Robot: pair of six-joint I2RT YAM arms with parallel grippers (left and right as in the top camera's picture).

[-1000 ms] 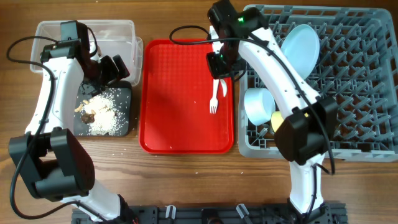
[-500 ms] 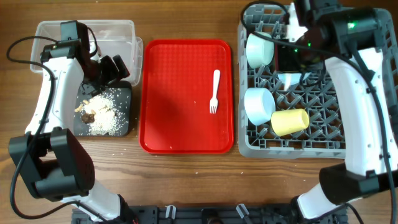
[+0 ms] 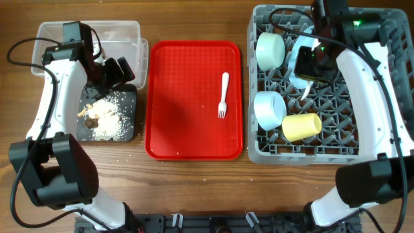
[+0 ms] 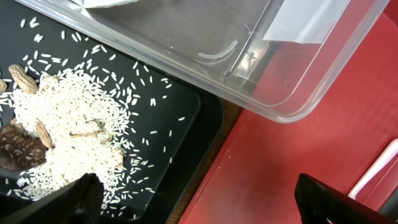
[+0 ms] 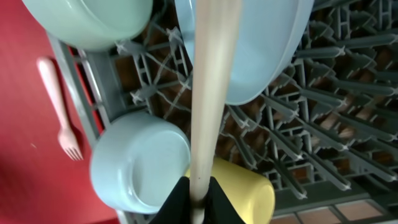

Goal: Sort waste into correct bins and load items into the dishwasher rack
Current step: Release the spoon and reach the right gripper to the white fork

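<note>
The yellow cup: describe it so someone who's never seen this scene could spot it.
Find the big grey dishwasher rack on the right. In its corner nearest the red tray and the robot, the yellow cup lies on its side beside a pale blue bowl. It's the only yellow item.

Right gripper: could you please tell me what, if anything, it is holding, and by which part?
The right gripper is shut on the white plastic knife, pinching it by one end of its handle.

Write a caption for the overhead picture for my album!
Right gripper holds a white knife over the grey rack while the fork lies on the red tray.
</note>
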